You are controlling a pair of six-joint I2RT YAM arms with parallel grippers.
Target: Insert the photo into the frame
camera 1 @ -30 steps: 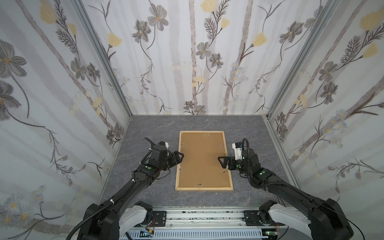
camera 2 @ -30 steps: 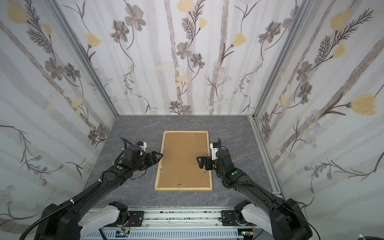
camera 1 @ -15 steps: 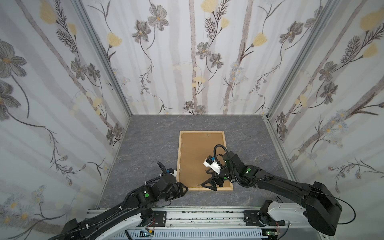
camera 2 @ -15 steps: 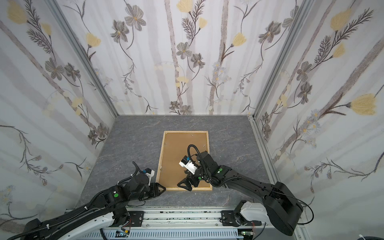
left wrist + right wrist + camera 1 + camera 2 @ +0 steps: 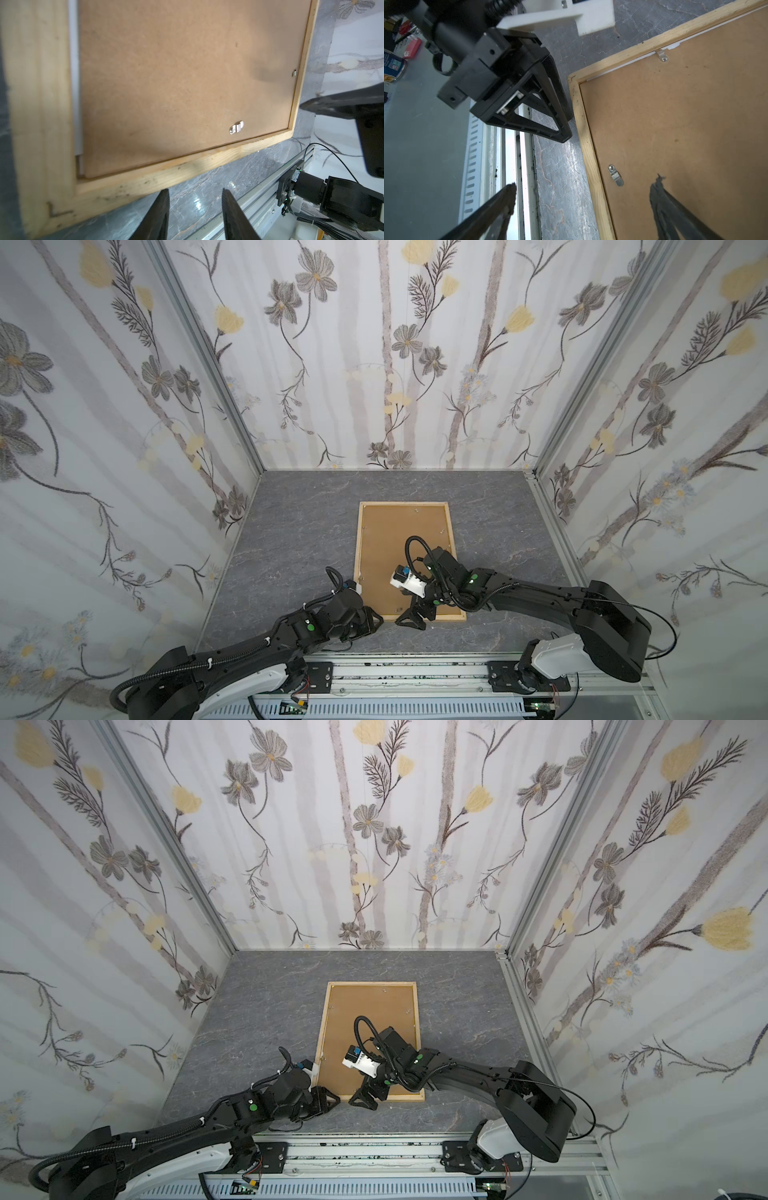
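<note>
- The photo (image 5: 74, 83) shows only as a thin white strip between a long strip of the frame (image 5: 451, 617) and the brown backing panel (image 5: 399, 531) lying in it; its picture side cannot be seen.
- The frame lies flat, back up, on the grey tabletop (image 5: 299, 531), with its long axis running from the robot's side toward the far wall.
- Both top views give the whole rectangle; only the wrist views show the white strip, and the metal turn clips (image 5: 615, 175) up close.
- The left pincer (image 5: 376, 621) sits low at the frame's near left corner. The left wrist view shows its fingers (image 5: 160, 214) a little apart and empty, over bare tabletop just off the near strip.
- The right pincer (image 5: 415, 617) is spread wide across the near strip, one finger over the panel and the other outside the frame, gripping nothing.
</note>
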